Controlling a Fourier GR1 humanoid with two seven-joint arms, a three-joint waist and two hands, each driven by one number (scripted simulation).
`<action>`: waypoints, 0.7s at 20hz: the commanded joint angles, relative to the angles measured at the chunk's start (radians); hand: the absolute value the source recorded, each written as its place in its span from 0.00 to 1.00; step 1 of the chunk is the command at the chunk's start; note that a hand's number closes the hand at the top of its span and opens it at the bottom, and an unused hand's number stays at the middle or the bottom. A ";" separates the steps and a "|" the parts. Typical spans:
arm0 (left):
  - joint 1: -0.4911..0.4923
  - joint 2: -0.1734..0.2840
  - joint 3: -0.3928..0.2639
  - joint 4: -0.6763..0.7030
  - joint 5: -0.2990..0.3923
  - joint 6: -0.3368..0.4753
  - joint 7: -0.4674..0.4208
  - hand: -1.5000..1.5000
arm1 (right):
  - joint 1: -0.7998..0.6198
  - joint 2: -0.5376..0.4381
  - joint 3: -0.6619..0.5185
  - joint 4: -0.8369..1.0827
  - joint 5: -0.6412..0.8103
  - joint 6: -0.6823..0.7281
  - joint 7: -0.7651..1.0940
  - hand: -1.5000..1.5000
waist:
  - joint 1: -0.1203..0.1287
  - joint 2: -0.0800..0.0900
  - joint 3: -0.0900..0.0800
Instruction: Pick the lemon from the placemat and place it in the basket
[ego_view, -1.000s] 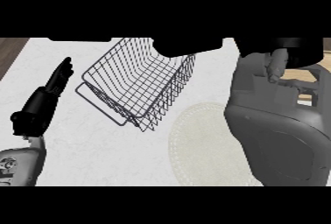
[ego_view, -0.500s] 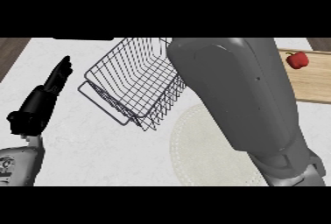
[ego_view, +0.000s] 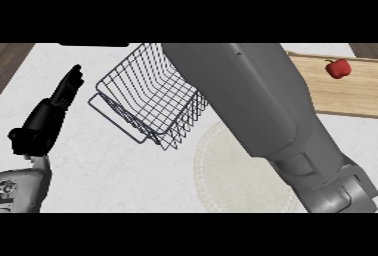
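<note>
While my right forearm (ego_view: 258, 115) crosses the basket (ego_view: 144, 102), its hand and the lemon stay hidden. My left hand (ego_view: 46, 120) rests left of the basket, fingers (ego_view: 69, 85) straight. Placemat (ego_view: 236, 180) lies below the basket.

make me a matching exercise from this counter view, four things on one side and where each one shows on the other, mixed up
Things:
1. wire basket
2. red pepper
3. left robot hand
4. round placemat

Places:
A. on the wooden board at the upper right
B. at the left edge, fingers straight and pointing up
C. upper middle of the counter, partly behind the grey right forearm
D. lower middle, pale, partly covered by the grey right forearm

Pairs: 1-C, 2-A, 3-B, 4-D
</note>
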 joint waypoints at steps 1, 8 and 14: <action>0.025 0.000 0.011 0.000 0.000 0.004 -0.018 0.50 | -0.037 0.003 0.034 0.092 0.022 0.118 0.106 1.00 | -0.013 -0.003 0.000; -0.020 -0.011 0.017 0.006 -0.007 0.019 0.017 0.50 | -0.065 0.003 0.042 0.161 -0.051 0.161 0.062 0.00 | -0.019 -0.001 0.001; 0.017 -0.004 0.007 -0.028 -0.005 -0.012 0.011 0.50 | -0.056 0.003 0.066 0.163 -0.176 0.084 0.054 0.00 | -0.009 -0.002 0.001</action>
